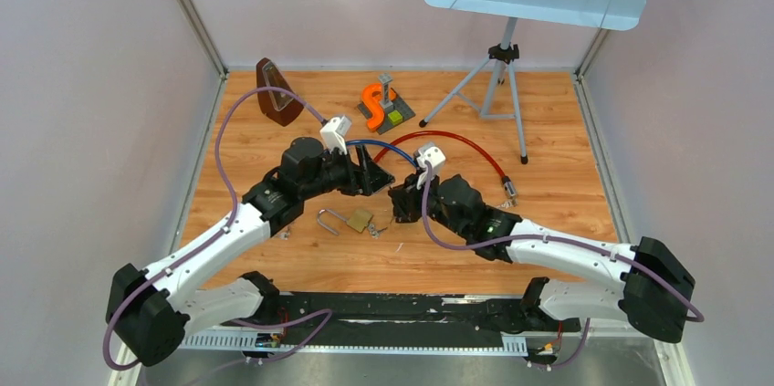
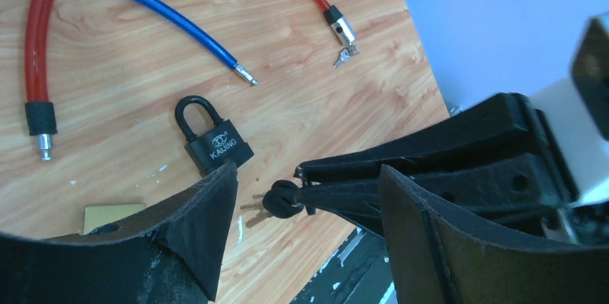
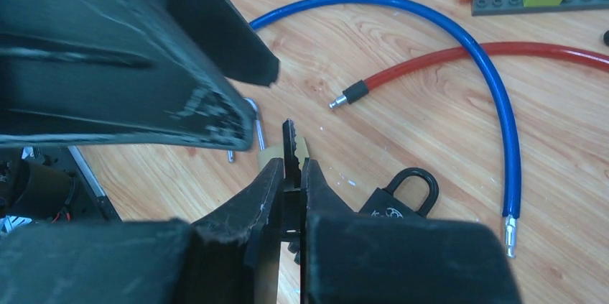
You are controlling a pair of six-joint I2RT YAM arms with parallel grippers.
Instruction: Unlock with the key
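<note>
My right gripper [image 3: 291, 167] is shut on a dark key [image 3: 290, 142], whose toothed blade sticks out past the fingertips. In the left wrist view the same key [image 2: 281, 198] shows as a dark blob at the tip of the right gripper [image 2: 305, 182]. My left gripper [image 2: 309, 174] is open, with the right gripper's tips and the key between its fingers [image 2: 208, 232]. A black padlock [image 2: 215, 142] [image 3: 398, 192] lies shut on the wood beside them. A brass padlock [image 1: 359, 220] with its shackle swung open lies just below both grippers [image 1: 372, 181] [image 1: 402, 208].
Loose keys [image 2: 255, 210] lie on the wood by the brass padlock. A blue cable [image 1: 383, 144] and a red cable lock [image 1: 456, 140] curve behind the grippers. Further back stand a metronome [image 1: 277, 92], a brick plate with an orange piece [image 1: 383, 108] and a music stand [image 1: 497, 76].
</note>
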